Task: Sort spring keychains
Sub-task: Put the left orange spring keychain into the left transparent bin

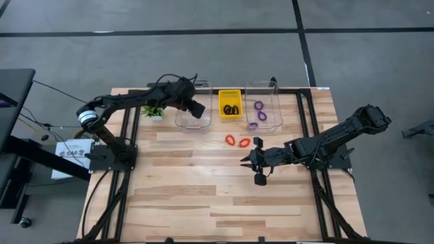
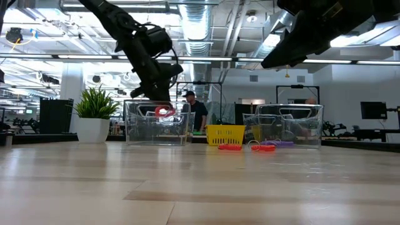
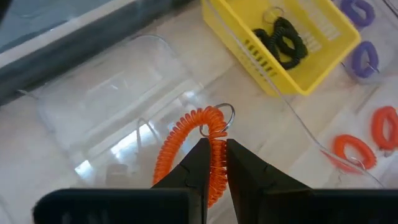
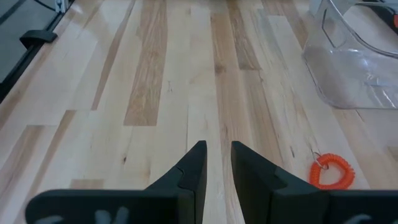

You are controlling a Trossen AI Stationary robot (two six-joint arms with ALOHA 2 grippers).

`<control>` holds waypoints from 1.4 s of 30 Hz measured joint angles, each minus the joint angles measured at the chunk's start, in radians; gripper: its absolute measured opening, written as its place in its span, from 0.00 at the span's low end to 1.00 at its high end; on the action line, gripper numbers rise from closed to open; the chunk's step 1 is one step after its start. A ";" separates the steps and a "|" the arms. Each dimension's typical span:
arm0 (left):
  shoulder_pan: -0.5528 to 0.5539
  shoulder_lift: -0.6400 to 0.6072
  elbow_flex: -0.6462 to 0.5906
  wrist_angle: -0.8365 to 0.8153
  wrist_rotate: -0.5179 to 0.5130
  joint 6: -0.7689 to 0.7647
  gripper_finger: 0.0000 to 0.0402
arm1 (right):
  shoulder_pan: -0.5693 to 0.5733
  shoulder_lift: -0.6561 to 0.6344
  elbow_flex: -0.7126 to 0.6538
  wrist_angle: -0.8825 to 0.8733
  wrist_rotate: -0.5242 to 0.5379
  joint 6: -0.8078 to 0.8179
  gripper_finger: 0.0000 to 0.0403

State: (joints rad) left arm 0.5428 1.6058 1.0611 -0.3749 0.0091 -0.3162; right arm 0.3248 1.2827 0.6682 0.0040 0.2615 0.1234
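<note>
No readable text (anywhere visible).

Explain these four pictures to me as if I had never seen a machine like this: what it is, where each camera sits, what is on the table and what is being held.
This is a robot with two dark arms working at a wooden table; each arm ends in a two-finger gripper. One picture looks straight down from above, one looks level across the tabletop, and the other two come from cameras on each arm's wrist.

At the back stand a clear left bin, a small yellow basket holding black coiled keychains, and a clear right bin holding purple keychains. A small plant sits beside the left bin. Two red keychains lie loose on the wood.

The left gripper is shut on another red keychain, over the left bin. The right gripper hovers above bare wood, holding nothing.
</note>
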 joint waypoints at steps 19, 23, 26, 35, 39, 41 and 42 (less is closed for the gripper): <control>-0.085 0.000 -0.009 0.017 -0.151 0.061 0.10 | 0.000 0.000 0.000 0.002 0.001 0.001 0.16; -0.098 0.007 -0.036 0.053 -0.172 0.074 0.10 | 0.000 0.000 0.000 0.003 0.001 0.001 0.16; -0.093 0.006 -0.064 0.105 -0.186 0.068 0.10 | 0.000 0.000 0.000 0.003 0.001 0.001 0.16; -0.075 0.006 -0.077 0.113 -0.196 0.065 0.10 | 0.000 0.000 0.000 0.003 0.001 0.001 0.16; -0.080 0.006 -0.077 0.111 -0.195 0.065 0.10 | 0.000 0.000 0.000 0.003 0.001 0.001 0.16; -0.080 0.006 -0.077 0.110 -0.194 0.065 0.10 | 0.000 0.000 0.000 0.003 0.001 0.001 0.16; -0.080 0.009 -0.077 0.112 -0.195 0.064 0.10 | 0.000 0.000 0.000 0.003 0.001 0.001 0.16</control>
State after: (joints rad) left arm 0.4633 1.6147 0.9844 -0.2633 -0.1856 -0.2519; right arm 0.3248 1.2827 0.6682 0.0071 0.2626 0.1246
